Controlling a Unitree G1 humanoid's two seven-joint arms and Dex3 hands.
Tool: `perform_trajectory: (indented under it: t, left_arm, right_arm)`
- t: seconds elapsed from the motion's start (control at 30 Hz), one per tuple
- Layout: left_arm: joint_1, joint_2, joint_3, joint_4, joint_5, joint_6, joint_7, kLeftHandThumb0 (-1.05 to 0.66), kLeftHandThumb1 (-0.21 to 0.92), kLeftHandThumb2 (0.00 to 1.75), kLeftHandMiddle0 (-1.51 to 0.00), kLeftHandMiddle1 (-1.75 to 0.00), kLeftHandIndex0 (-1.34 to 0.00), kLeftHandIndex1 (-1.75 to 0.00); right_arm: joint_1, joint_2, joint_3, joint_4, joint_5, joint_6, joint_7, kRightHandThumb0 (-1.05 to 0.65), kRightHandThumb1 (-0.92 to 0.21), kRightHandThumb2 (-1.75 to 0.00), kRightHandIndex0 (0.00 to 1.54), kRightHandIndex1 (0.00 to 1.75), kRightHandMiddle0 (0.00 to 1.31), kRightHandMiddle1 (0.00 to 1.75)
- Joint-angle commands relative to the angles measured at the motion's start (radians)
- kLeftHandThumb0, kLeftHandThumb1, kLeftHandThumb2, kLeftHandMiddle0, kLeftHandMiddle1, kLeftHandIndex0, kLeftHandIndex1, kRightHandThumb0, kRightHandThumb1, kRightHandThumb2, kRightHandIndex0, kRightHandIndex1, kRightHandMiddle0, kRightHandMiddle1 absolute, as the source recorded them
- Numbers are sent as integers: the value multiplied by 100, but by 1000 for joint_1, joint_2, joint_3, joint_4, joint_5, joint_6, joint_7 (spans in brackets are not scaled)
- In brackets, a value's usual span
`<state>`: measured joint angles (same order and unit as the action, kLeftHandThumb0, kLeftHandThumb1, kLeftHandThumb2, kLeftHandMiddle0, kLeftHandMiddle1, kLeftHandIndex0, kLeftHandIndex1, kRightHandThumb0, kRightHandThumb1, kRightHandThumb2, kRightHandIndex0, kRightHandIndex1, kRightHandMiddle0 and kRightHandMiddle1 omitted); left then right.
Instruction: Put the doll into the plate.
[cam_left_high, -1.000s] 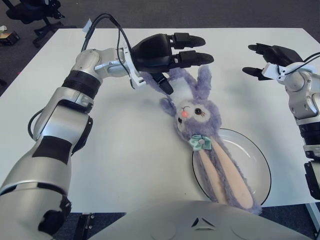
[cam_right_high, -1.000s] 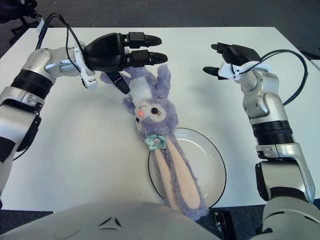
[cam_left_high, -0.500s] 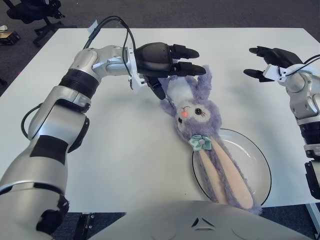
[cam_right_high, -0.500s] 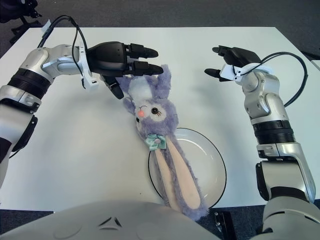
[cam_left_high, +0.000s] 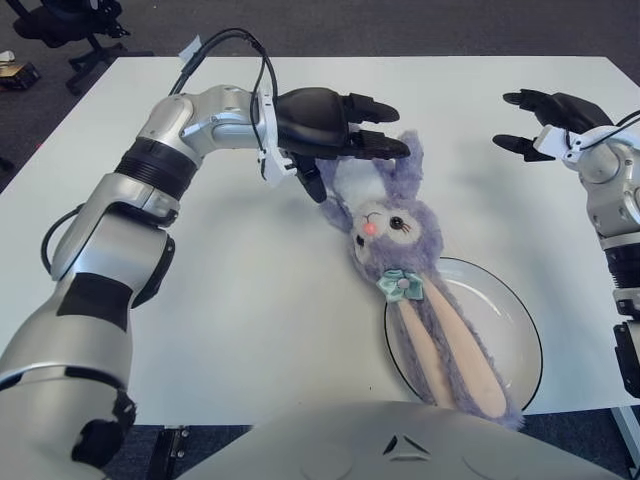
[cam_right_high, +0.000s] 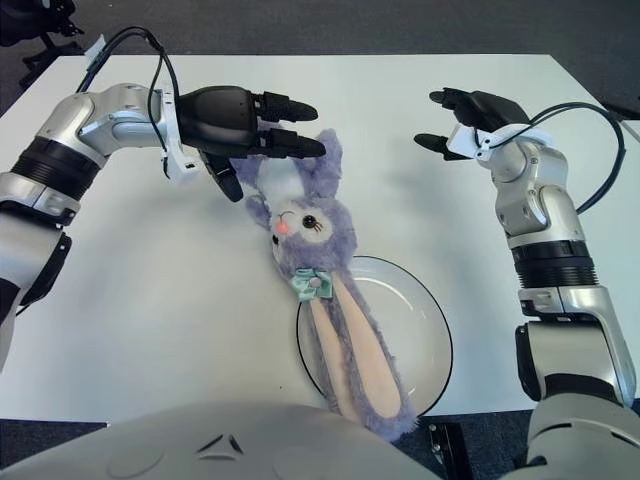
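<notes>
The doll (cam_left_high: 405, 270) — a purple plush rabbit — lay with its long ears on the plate (cam_left_high: 520, 330) near the desk's (cam_left_high: 250, 320) front edge, head and body off the rim toward mid-desk; soft and limp, it probably wanted gripping at the body. The left hand (cam_left_high: 335, 125) was over that body, fingers spread, not clamped; the right hand (cam_left_high: 545, 120) hung open near the far right corner.

You get bright, even light from overhead, and the white tabletop (cam_left_high: 250, 320) reads clean without blown-out patches. Under the left hand (cam_left_high: 330, 125) you see only a soft, faint shadow, and another thin one hugs the purple doll (cam_left_high: 405, 270) just below that hand. The clear plate (cam_left_high: 520, 350) shows a dark rim with little glare. Everything near the hand is in sharp focus, with no motion blur. The tabletop's edges lean slightly inward toward the far side. The floor beyond the tabletop stays dim.
</notes>
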<state>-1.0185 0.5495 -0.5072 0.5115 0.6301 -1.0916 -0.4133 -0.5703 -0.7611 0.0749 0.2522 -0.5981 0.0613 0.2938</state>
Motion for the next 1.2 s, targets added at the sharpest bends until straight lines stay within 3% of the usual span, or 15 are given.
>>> perform_trajectory:
  t: [0.0,0.6,1.17]
  left_arm:
    - [30,12,-11,-35,-49,29,-60,-97,92,31,-13,0,-10,-6]
    - [124,-6,13,-191,-91,131,-134,-99,92,36,-14,0,-13,-7]
    - [187,-71,24,-238,-55,151,-55,-99,92,45,-20,-1,-16,-7]
  right_arm:
    - [11,-10,-10,-24,9,15,-1,-64,-92,-62,41,4,39,5]
    - [18,-15,-12,-18,9,20,-11,-63,-92,-62,51,5,41,6]
    - [24,-27,-2,-21,-2,31,10,-64,-92,-62,54,5,41,5]
